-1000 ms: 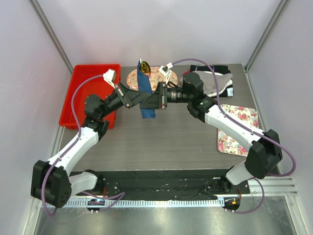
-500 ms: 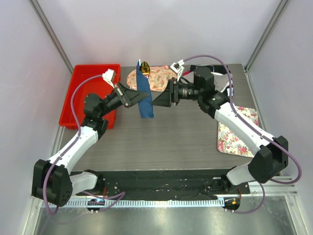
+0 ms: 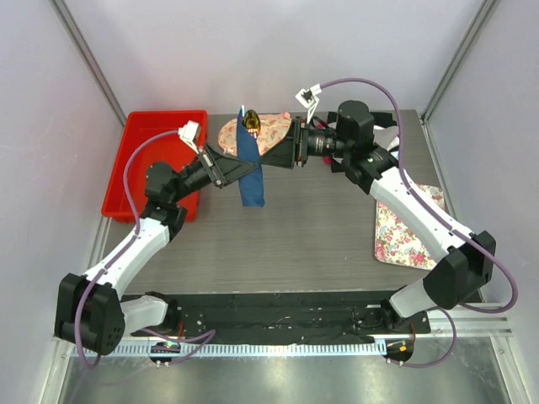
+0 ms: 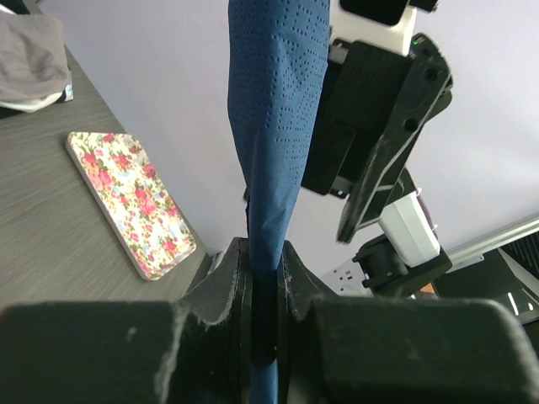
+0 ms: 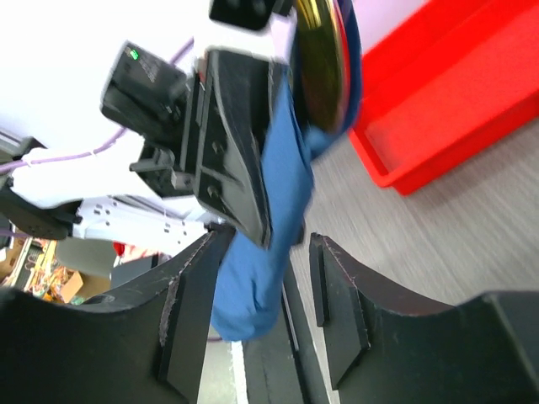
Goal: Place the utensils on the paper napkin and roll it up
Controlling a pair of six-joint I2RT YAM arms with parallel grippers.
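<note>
Top view: my left claw (image 3: 248, 169) clamps the rolled dark blue napkin (image 3: 251, 187) upright, red plastic tray (image 3: 135, 172) to its left, flowered cloth (image 3: 274, 135) behind, a shiny gold cutlery end (image 3: 249, 123) poking out.

Left wrist: dimpled paper pinched tight.

Right wrist: my right claw (image 5: 269, 244) gapes wide, empty, facing the roll.

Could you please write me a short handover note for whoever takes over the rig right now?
Left gripper: shut on the rolled napkin, holding it upright above the table.
Right gripper: open, close beside the napkin, not gripping it.
The utensils are wrapped inside; only a yellowish end shows at the top.
Done: the napkin looks rolled around the utensils.
Left: probably set the napkin down on the table and release.
</note>
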